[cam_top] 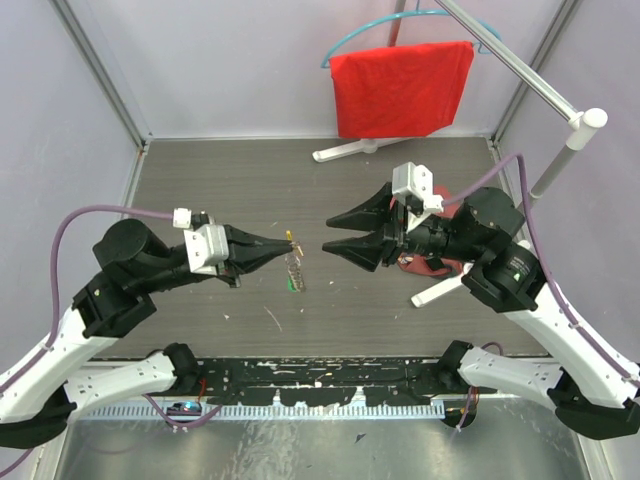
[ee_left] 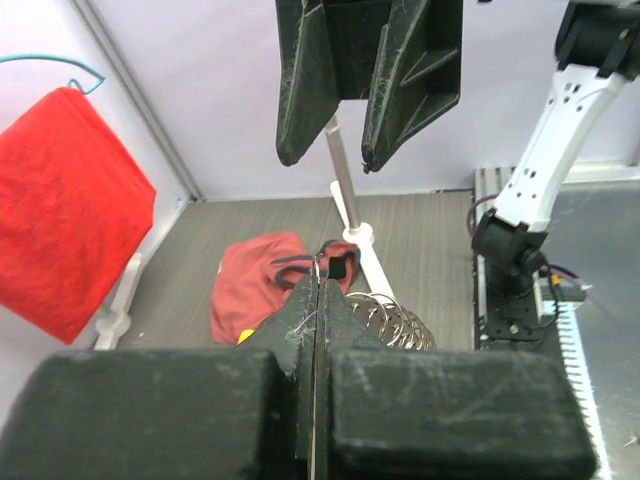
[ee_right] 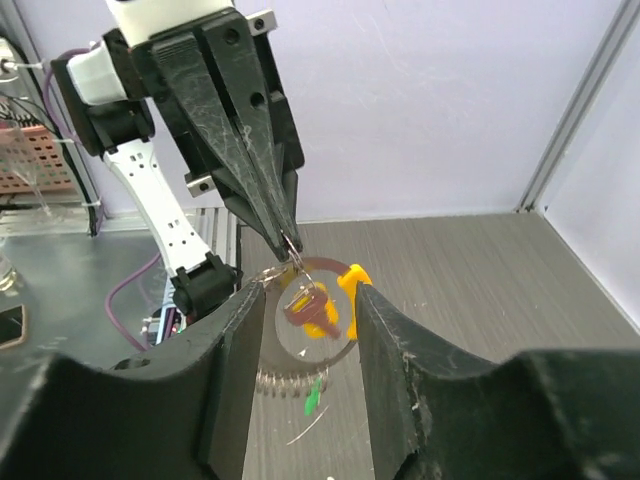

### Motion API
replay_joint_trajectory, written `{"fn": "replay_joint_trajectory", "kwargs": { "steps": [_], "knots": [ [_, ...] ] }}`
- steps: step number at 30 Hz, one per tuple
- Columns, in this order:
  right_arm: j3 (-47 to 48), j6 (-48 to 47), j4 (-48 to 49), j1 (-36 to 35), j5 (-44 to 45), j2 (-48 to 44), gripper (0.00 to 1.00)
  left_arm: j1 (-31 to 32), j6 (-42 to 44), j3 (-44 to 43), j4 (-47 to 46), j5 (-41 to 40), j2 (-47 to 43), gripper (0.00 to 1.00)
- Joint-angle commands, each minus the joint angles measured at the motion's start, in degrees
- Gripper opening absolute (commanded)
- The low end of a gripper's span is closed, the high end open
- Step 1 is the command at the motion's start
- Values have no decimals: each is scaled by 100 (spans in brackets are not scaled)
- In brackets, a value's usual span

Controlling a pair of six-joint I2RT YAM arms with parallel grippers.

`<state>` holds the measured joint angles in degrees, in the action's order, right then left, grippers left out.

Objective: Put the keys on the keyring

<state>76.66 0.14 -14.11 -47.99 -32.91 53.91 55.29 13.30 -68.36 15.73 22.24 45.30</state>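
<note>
The left pincer [cam_top: 288,243] is shut tight, its two fingers pressed flat together, and it pinches the keyring [ee_right: 318,312] by its thin grey wire at the very tips. The keyring hangs from those tips above the middle of the counter [cam_top: 200,190], between the two arms. In the right wrist view a yellow key shows at the right side of its loop, and the gold-orange key [ee_right: 316,320] is seen within the loop. A grey coiled stretch [ee_right: 280,380] trails below, with the green key [ee_right: 313,400] at its lower end; whether that key is threaded on cannot be told. The right pincer [cam_top: 329,236] faces the left one, its tips pointing at the keyring, near it but not touching. Its jaws stand apart with nothing between them. Beyond it a crumpled red cloth [ee_left: 255,290] lies on the counter beside a white stand [ee_left: 345,190]. At the back a hanging red cloth [cam_top: 400,90] drapes from a teal hanger [cam_top: 345,45]
</note>
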Motion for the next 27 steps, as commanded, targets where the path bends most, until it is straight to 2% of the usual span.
{"fn": "replay_joint_trajectory", "kwargs": {
  "steps": [1, 9, 27],
  "knots": [
    [-80, -338, 564, 7, -396, -28, 48, 26, -696, 205, -911, 308, -126, 0],
    [172, -292, 654, 8, -1209, 177, 48, 29, -1421, 454, -1795, 698, -94, 0],
    [-18, 125, 1085, 9, -1451, 180, 42, 35, -1610, 402, -1950, 1011, 115, 0]
  ]
}}
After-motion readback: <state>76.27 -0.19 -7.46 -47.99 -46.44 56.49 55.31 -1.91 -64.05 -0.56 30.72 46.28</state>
